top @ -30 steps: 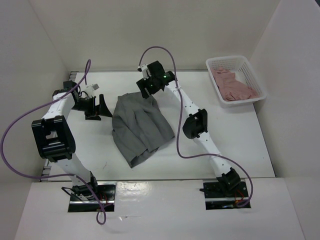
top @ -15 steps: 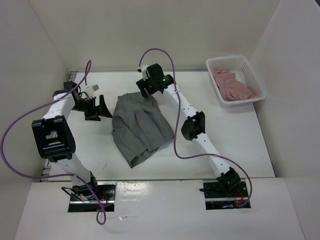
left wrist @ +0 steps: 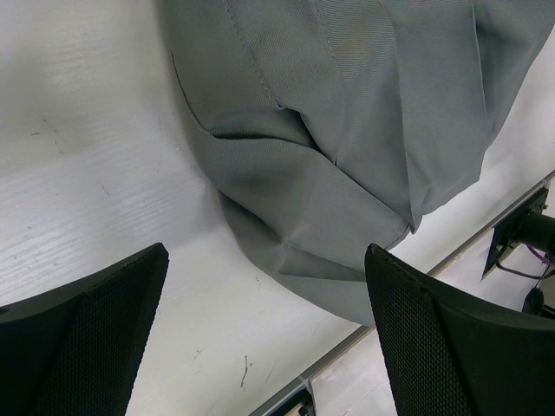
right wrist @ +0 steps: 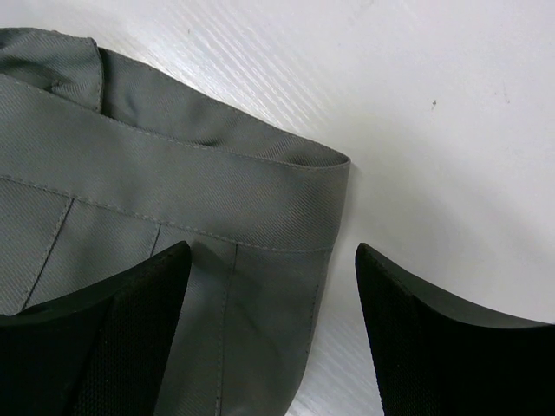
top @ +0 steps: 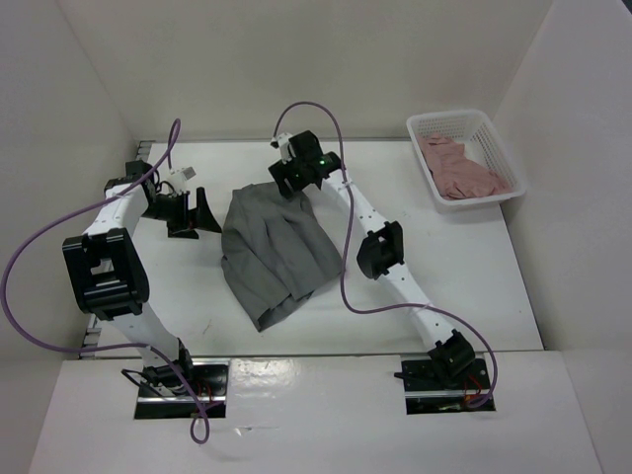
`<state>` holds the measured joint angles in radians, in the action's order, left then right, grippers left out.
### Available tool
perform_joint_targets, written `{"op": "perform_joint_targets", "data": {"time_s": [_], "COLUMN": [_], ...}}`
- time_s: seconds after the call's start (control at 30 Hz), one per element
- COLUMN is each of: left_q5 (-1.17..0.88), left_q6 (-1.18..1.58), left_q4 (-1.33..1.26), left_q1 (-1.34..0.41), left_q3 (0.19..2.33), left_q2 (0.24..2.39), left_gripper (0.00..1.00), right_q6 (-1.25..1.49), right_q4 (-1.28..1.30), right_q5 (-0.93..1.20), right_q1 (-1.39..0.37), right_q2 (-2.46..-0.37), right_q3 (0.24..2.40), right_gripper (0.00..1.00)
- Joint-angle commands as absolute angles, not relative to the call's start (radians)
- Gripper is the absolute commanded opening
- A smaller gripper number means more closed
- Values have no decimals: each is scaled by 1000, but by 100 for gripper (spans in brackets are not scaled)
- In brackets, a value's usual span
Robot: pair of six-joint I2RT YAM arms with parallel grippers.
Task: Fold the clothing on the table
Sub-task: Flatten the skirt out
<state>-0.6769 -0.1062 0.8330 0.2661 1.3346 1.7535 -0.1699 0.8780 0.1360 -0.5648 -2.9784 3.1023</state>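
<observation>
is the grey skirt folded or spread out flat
Partly folded: the skirt lies on the table with one layer lapped over another, edges uneven and creased.

Bright, even, lit from above; soft faint shadows. Wrist views sharp on the clothing (right wrist: 130, 199) weave, fingers (right wrist: 87, 347) near-black at 5 and 7 o'clock.

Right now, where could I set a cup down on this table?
Widest bare table: between the right arm and the basket. Smaller patch: between the left arm and the skirt. Crowded: skirt's far end, by the left claw and right claw.
</observation>
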Motion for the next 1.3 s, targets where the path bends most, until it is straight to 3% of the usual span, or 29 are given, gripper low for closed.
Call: {"op": "perform_joint_targets", "data": {"time_s": [0.0,0.23,0.33,0.47,0.57,0.6,0.7,1.17,1.27], "left_q5": [-693,-684,-684,-684,-684,-684,-684,-857,-931], "left_q6": [-140,-140,-140,-140,-140,-140,-140,-185,-228], "left_q4": [822,822,822,822,822,822,822,831,857], "left_q1": [272,272,272,272,272,272,272,272,272], "left_q3": [1330,1330,1330,1330,1330,1330,1330,1321,1321], "left_q2": [1749,1758,1758,1758,1758,1758,1758,1720,1729], "left_gripper": [100,100,100,100,100,100,100,100,100], "right_q6": [-176,-176,-176,-176,-176,-176,-164,-115,-115], "right_q4": [812,801,792,792,792,792,813,939,957], "right_q5": [146,155,166,175,184,184,207,489,430], "right_q1": [-563,-554,-554,-554,-554,-554,-554,-554,-572], "right_q2": [-2999,-3017,-3017,-3017,-3017,-3017,-3008,-2524,-2404], "right_q3": [3135,3135,3135,3135,3135,3135,3135,3037,2999], "right_gripper": [81,80,74,59,38,24,0,0,0]}}
